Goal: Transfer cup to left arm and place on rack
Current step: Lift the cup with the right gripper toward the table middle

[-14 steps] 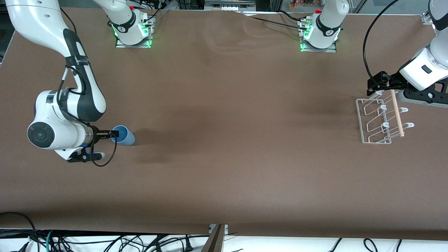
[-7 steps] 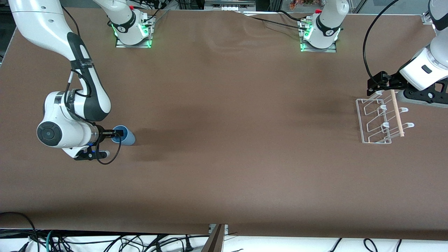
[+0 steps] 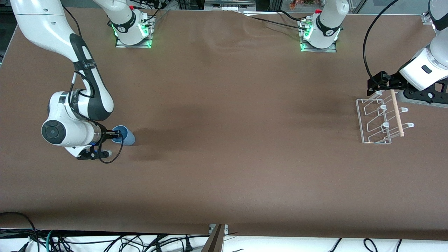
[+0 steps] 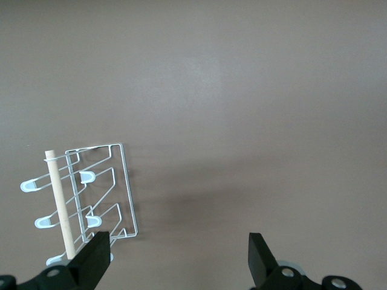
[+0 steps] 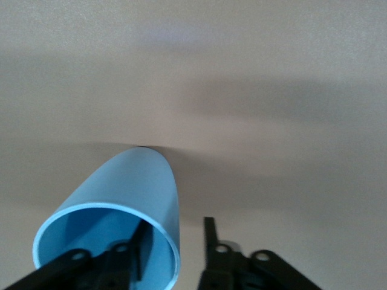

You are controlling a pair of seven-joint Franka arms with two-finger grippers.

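The light-blue cup (image 3: 127,137) stands upright toward the right arm's end of the table, its mouth facing my right gripper (image 3: 117,134). In the right wrist view the cup (image 5: 138,181) fills the near field. My right gripper (image 5: 174,225) straddles the rim, one finger inside the mouth and one outside. The jaws stand narrowed, with a small gap showing between the outer finger and the wall. My left gripper (image 3: 373,85) waits open above the white wire rack (image 3: 375,120), its fingers wide apart around nothing (image 4: 179,249). The rack (image 4: 101,190) carries a wooden dowel (image 4: 59,205).
Brown table cover (image 3: 231,115) spans the whole surface between the cup and the rack. Both arm bases (image 3: 132,33) stand along the edge farthest from the front camera. Cables hang below the table's near edge.
My right arm has slid toward the cup, one finger going into its mouth, and the jaws have narrowed around the rim. The cup has stayed put. The left arm has not moved.
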